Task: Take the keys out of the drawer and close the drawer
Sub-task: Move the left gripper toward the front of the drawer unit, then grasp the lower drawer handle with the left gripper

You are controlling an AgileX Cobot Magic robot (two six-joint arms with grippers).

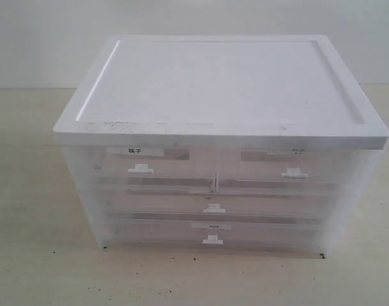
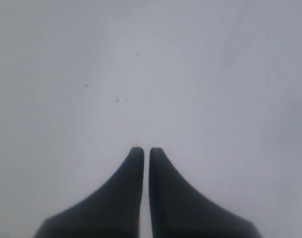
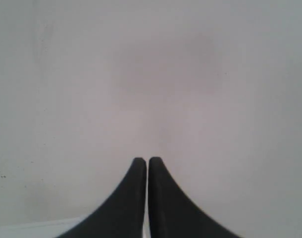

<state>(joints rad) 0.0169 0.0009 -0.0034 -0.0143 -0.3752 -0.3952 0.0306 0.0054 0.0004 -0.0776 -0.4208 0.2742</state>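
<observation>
L gripper [image 2: 146,148]: fingers pressed together, nothing btwn, over a bare pale surface. R gripper [image 3: 147,159]: same, together & empty. Lowest drawer [image 1: 264,231] of cabinet [image 1: 213,83] sits flush, handle [image 1: 212,240] untouched. No keys visible anywhere; prob. inside, but front too cloudy to tell. Looks like nothing done yet: open, pick & close all left. Ext. view shows cabinet but no arms; wrist views show grippers only.

**Cloudy front, tiny words**

The drawer [image 1: 156,234] has a milky front — what lies inside cannot be made out. The labels [image 1: 135,151] above it are too small to read. The left gripper [image 2: 146,148] and right gripper [image 3: 148,159] are cut off at the edge — only dark tips show.
</observation>
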